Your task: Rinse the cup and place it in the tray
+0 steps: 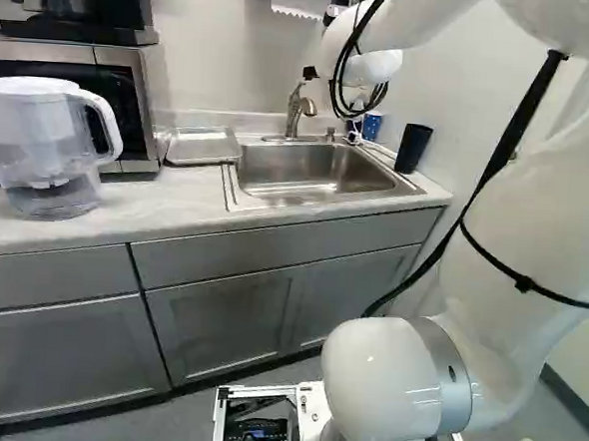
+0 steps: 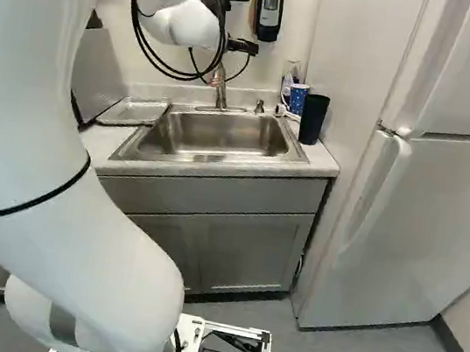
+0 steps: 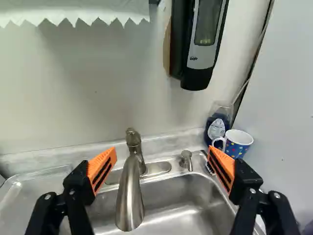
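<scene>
My gripper (image 2: 242, 46) is mostly hidden behind the arm's wrist in the right base view, up by the faucet. In the wrist view the gripper (image 3: 163, 166) stands wide open, the faucet (image 3: 129, 196) showing between its fingers, nothing gripped. A blue dotted cup (image 3: 238, 143) with a white inside stands upright behind the sink's right corner, past the right finger. Near it is a dark tumbler (image 2: 312, 119). Which of the two is the task's cup I cannot tell. The shallow tray (image 1: 201, 147) lies on the counter left of the sink (image 1: 312, 172), with nothing visible in it.
A soap dispenser (image 3: 200, 44) hangs on the wall above a blue bottle (image 3: 216, 128). A small pump (image 3: 186, 160) stands beside the faucet. The water pitcher (image 1: 49, 151) and microwave (image 1: 132, 101) occupy the counter's left; a fridge (image 2: 423, 222) stands right of the cabinet.
</scene>
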Tool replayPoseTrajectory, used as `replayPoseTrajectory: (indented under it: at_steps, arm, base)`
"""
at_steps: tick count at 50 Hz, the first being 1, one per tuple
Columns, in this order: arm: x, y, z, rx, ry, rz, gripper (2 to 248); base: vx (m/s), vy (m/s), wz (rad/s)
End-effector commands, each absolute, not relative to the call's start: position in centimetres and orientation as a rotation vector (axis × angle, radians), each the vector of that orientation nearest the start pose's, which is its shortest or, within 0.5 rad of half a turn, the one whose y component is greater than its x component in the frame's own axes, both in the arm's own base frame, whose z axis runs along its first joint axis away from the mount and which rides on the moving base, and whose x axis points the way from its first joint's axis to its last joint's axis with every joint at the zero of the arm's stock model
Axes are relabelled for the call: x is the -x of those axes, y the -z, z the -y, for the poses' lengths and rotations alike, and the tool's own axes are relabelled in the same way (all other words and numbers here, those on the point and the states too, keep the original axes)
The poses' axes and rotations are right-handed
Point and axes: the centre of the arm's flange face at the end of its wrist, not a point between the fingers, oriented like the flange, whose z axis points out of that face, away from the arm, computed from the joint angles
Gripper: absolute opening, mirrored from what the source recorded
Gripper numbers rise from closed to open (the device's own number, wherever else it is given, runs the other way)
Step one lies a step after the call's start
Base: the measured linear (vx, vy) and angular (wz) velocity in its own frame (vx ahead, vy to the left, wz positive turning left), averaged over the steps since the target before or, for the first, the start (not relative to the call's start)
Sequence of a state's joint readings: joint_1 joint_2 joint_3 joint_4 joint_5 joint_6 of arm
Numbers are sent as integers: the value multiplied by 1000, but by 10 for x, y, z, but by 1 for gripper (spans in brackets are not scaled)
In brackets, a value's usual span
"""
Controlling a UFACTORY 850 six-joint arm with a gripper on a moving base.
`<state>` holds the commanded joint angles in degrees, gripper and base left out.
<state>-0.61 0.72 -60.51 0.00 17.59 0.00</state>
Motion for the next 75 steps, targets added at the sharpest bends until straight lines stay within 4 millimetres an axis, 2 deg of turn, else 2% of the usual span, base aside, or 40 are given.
replayPoseTrajectory:
  at_steps: [75]
  arm:
    - [-650,-640,-2,2592,1772,4,247]
  base:
    - [0,0,0]
